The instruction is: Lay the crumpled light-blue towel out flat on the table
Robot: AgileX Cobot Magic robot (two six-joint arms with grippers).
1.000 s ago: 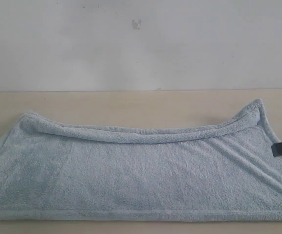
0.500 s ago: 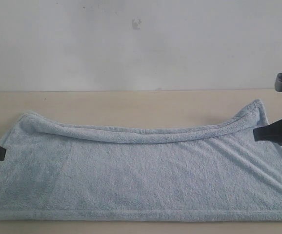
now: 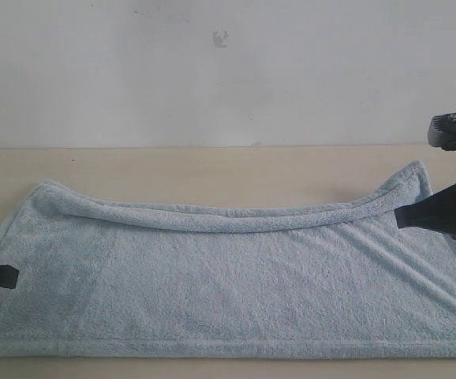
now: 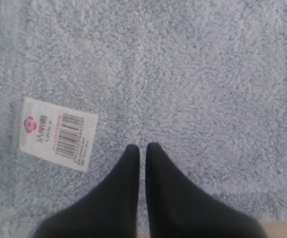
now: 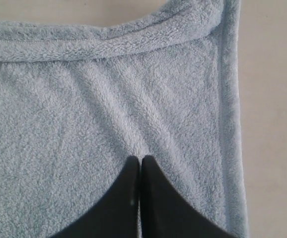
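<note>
The light-blue towel point(image 3: 236, 284) lies spread across the cream table point(image 3: 212, 170), with its far edge rolled over in a long fold point(image 3: 228, 217) and its far right corner point(image 3: 417, 175) peaked up. My left gripper point(image 3: 11, 278) hovers over the towel's left end, shut with nothing between its fingers. In the left wrist view its tips point(image 4: 142, 148) sit beside the white barcode tag point(image 4: 58, 133) on the towel point(image 4: 183, 74). My right gripper point(image 3: 401, 215) is shut and empty over the towel's right end, its tips point(image 5: 140, 159) above the pile point(image 5: 84, 109) near the hemmed side.
A plain white wall point(image 3: 228, 71) rises behind the table. Bare tabletop runs beyond the far fold, and a strip of it point(image 5: 272, 124) shows past the towel's right hem.
Both grippers have come inward over the towel: the left one rightward onto its left end, its jaws closing, and the right one leftward over its right end. The towel has not shifted.
</note>
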